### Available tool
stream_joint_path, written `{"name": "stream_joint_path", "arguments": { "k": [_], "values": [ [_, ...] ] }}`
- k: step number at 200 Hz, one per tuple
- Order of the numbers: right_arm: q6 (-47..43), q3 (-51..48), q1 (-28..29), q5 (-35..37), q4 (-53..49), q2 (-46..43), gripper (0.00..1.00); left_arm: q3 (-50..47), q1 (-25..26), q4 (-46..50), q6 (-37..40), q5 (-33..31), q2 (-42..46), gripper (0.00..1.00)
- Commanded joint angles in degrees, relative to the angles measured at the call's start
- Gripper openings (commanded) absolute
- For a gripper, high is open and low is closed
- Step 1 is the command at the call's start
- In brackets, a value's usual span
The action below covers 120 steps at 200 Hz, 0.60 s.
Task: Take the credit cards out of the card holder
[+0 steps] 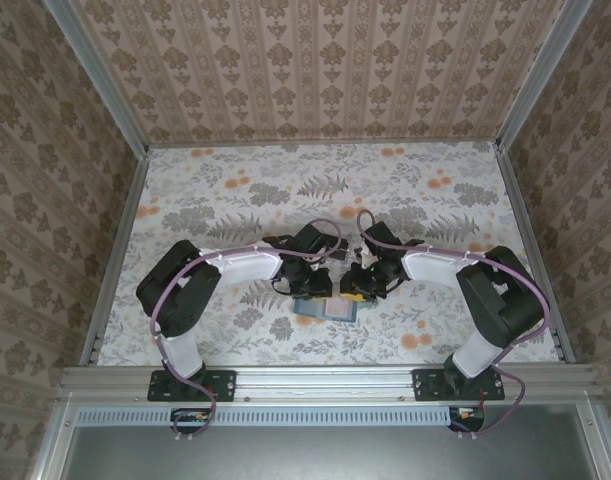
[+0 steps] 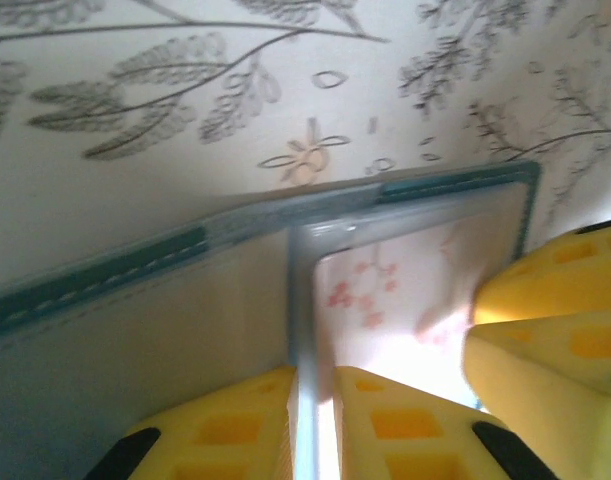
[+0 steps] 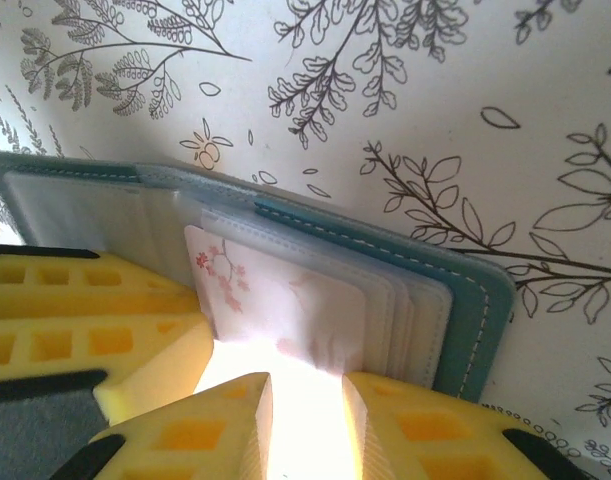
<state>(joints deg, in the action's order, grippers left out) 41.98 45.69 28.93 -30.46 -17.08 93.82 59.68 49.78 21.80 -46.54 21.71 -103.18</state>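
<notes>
- Wallpapered walls (image 1: 325, 60) in a beige pattern close in a table (image 1: 215, 190) covered with a floral and fern print.
- Left arm (image 1: 235, 265) and right arm (image 1: 455, 270) bend inward and meet near the table's middle, just above the card holder (image 1: 325, 308).
- Teal card holder (image 3: 480, 300) lies open on the table, its clear inner sleeves fanned out.
- Left fingers (image 2: 225, 430), yellow, are partly open around a thin inner leaf of the card holder (image 2: 135, 330), one on each side of its edge.
- Right fingers (image 3: 425, 435) stand slightly apart just beside the left fingers (image 3: 85, 340). Glare fills the gap, so I cannot tell whether they pinch anything.
- Pale pink credit card (image 3: 285, 310) with a blossom print sits partly in a sleeve, its near edge running into that glare.
</notes>
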Motion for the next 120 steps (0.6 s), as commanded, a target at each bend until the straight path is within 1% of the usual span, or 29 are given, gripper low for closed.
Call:
{"name": "stream_joint_path", "arguments": {
  "k": [1,32,50,95,120],
  "values": [
    [-1.0,0.0,0.4,4.0,-5.3,0.6,0.33,1.1,-0.3,6.0,2.0,-2.9,0.1,0.18],
    [-1.2,0.4,0.5,4.1,-6.2,0.2,0.4,1.3,-0.2,6.6,2.0,-3.3,0.7,0.18],
    [-1.2,0.6,0.4,3.9,-6.3,0.0,0.41,1.1,-0.2,5.2,1.5,-2.9,1.5,0.18],
    [-0.5,0.7,0.4,3.7,-6.1,-1.6,0.4,-1.0,-0.3,-5.0,-2.7,3.4,1.9,0.19],
    [0.3,0.5,0.4,4.1,-6.0,-3.3,0.41,-2.0,-0.4,-6.9,-3.6,4.0,1.5,0.19]
  ]
}}
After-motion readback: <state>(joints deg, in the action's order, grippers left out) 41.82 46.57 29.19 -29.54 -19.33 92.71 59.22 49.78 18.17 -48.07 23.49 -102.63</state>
